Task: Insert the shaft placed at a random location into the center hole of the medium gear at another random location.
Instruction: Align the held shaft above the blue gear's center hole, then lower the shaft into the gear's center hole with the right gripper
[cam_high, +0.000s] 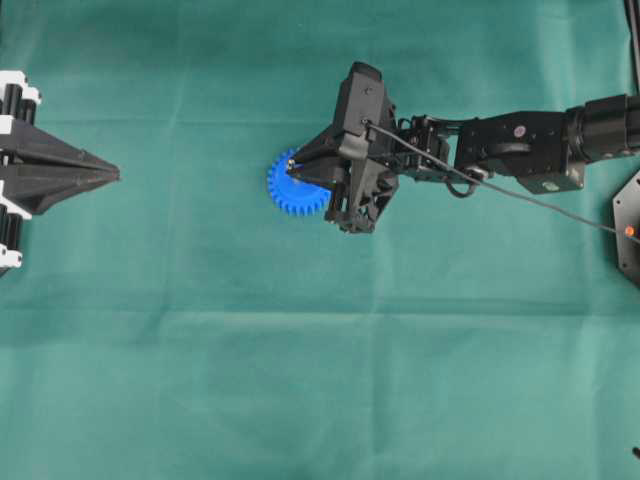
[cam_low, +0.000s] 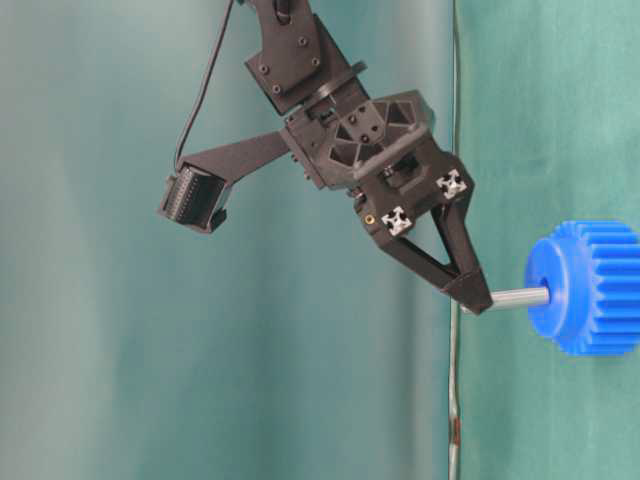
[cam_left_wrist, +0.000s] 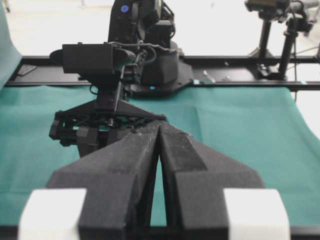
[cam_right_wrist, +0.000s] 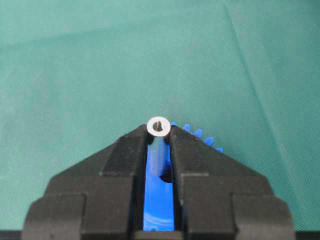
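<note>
The jaws of the right gripper (cam_right_wrist: 159, 131) stand nearly closed, clamped on the shaft (cam_right_wrist: 158, 145), a short silvery metal pin pinched between the two black fingertips (cam_right_wrist: 130, 150). In the right wrist view the pin's flat ring-shaped end face sits just at the fingertips' front edge, and its body runs down between them toward the blue plastic below. In the table-level view, which is turned on its side, the fingertips grip the pin at one end while the other end meets the center hole (cam_low: 545, 290) in the raised hub of the medium gear (cam_low: 590, 288); how far the pin has entered I cannot tell. The bright blue toothed gear lies flat on the green cloth of the worktop (cam_high: 300, 380), a little left of the middle in the overhead view, with the right gripper's body covering its right part. The right arm (cam_high: 520, 150) reaches in from the right edge, a black cable trailing along it.

The left gripper (cam_left_wrist: 159, 131) rests at the far left edge of the overhead view, well apart from the gear. Its jaws are closed, bare black fingers (cam_left_wrist: 125, 160) meeting at the tips, holding nothing.
</note>
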